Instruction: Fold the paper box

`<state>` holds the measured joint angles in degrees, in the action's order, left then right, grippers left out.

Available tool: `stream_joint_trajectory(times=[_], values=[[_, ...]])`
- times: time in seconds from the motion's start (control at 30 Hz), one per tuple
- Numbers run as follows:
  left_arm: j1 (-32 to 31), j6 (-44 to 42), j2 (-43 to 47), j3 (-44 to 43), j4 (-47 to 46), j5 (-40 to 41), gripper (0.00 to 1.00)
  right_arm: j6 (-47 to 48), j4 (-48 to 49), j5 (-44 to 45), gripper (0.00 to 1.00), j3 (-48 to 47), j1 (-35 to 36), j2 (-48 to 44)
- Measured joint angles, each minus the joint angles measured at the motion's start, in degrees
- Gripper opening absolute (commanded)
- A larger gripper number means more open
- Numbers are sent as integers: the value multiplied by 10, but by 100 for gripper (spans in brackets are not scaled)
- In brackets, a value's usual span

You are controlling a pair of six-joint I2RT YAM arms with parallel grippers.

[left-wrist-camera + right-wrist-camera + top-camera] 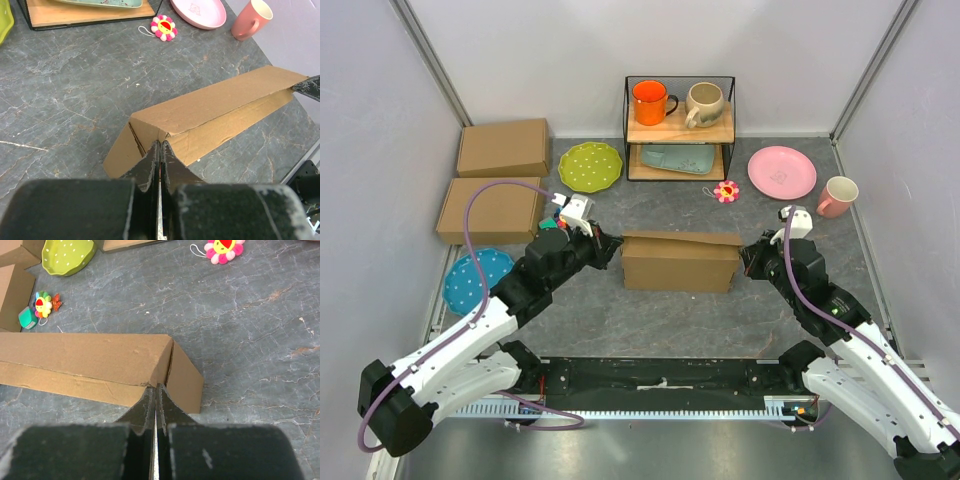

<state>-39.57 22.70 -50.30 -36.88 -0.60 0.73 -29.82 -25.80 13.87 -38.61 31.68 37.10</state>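
Note:
The paper box [680, 262] is a long, low brown cardboard shape lying across the middle of the table, its top panel folded over. My left gripper [613, 243] is at the box's left end. In the left wrist view its shut jaws [160, 144] touch the end corner of the box [210, 107], and nothing shows between them. My right gripper [748, 256] is at the right end. In the right wrist view it is shut too [156, 386], its tips against the corner where the top panel of the box [85, 357] meets the end flap.
Two ready-made cardboard boxes [503, 147] [490, 208] lie at the back left. Nearby are a green plate [590, 166] and a blue plate [478, 278]. A wire rack [680, 128] with mugs stands behind the box. Right of it are a flower toy [726, 191], a pink plate [781, 172] and a pink mug [837, 196].

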Motion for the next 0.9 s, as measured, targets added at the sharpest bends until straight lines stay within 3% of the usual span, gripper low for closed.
stream_joint_trajectory(times=[0.8, 0.9], values=[[-22, 33, 7, 110, -138, 19, 2, -65, -21, 17, 0, 0, 0, -3], [-25, 36, 0, 110, -149, 26, 2, -68, -28, 19, 9, 0, 0, -2]])
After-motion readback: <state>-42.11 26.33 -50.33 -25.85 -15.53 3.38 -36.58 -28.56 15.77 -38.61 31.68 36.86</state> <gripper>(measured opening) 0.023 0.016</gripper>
